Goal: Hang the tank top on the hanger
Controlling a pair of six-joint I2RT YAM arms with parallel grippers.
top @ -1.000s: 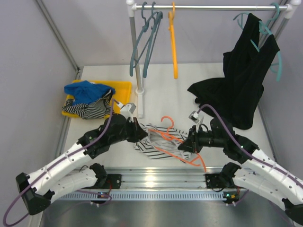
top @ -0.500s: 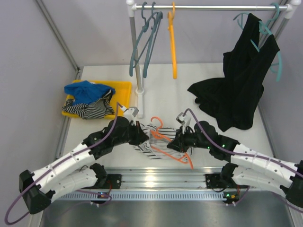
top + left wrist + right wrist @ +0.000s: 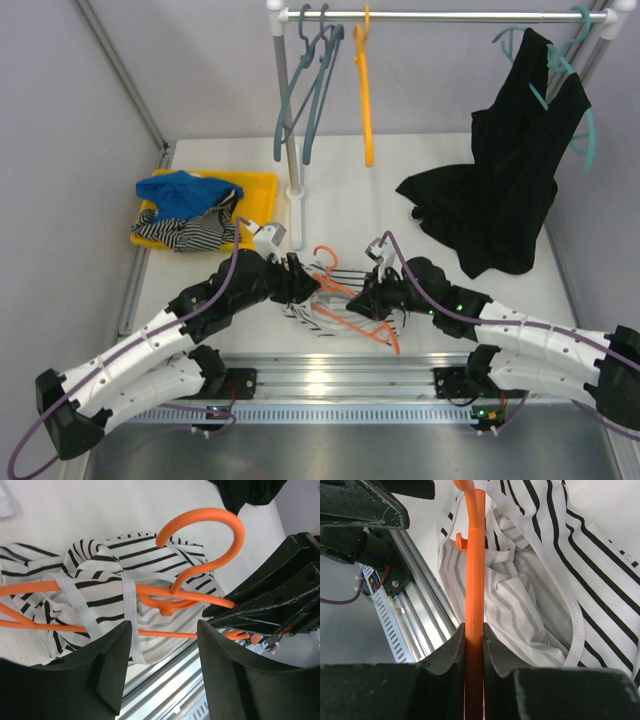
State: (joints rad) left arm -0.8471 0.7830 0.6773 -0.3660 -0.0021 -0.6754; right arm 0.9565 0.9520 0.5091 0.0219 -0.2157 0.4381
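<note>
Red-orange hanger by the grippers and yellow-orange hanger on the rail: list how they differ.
The thin red-orange plastic hanger lies low across the striped white tank top; the yellow-orange plastic hanger hangs upright from the metal rail. The right gripper pinches the red-orange one; no gripper touches the yellow-orange one. Both are thin with hook tops.

Top view: much of the striped tank top [image 3: 300,316] shows to us. The rest lies under the left gripper [image 3: 300,283] and right gripper [image 3: 360,298], whose fingertips we cannot resolve there.

Left wrist: the hanger [image 3: 150,590] has its long bars cut off by the left edge. Our near fingers [image 3: 112,670] are dark and blurred.

Right wrist: the hanger's hook is out of frame and its bar disappears between the pads [image 3: 447,655]. The tank top is cropped right and above.
</note>
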